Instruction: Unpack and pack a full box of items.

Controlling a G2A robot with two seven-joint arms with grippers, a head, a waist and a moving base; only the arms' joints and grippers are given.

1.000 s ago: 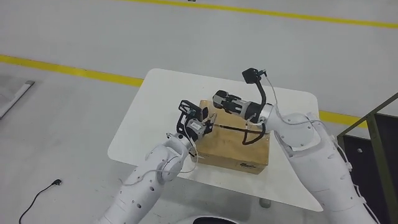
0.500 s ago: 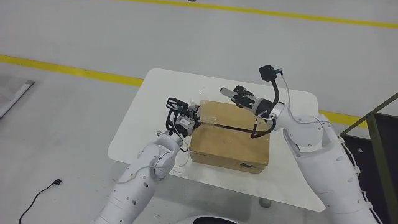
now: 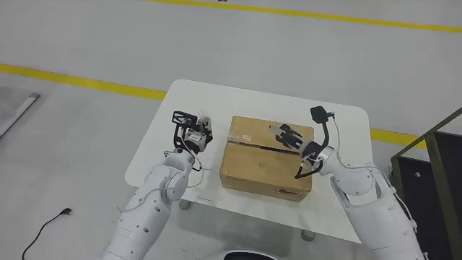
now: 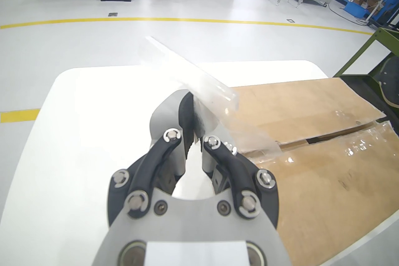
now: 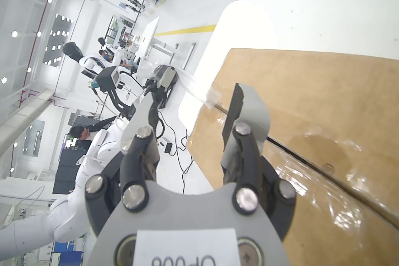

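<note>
A pale workshop floor crossed by yellow lines lies around a white worktop with rounded corners. The cardboard box sits near the middle of the worktop, its two top flaps down and meeting at a dark seam. Glossy film still covers part of the lid.

The right gripper is over the lid near the seam with its fingers spread wide and nothing between them. Whether it touches the cardboard cannot be told. The left gripper is off the box's side, over bare worktop, with its fingers pinched narrow on a strip of clear tape. The strip runs from those fingers back to the end of the seam at the box's edge.

The step in hand looks like stripping the sealing tape so the flaps can be opened. To do it well, the pull should probably follow the line of the seam at a low angle, so the strip peels instead of snapping. The free gripper could press on the lid to keep the box from sliding or tipping. The tape may also cling to the fingers on release.

Count: one worktop, one box, two flaps, one seam, one tape strip, two grippers. The closed flaps hide the contents.
</note>
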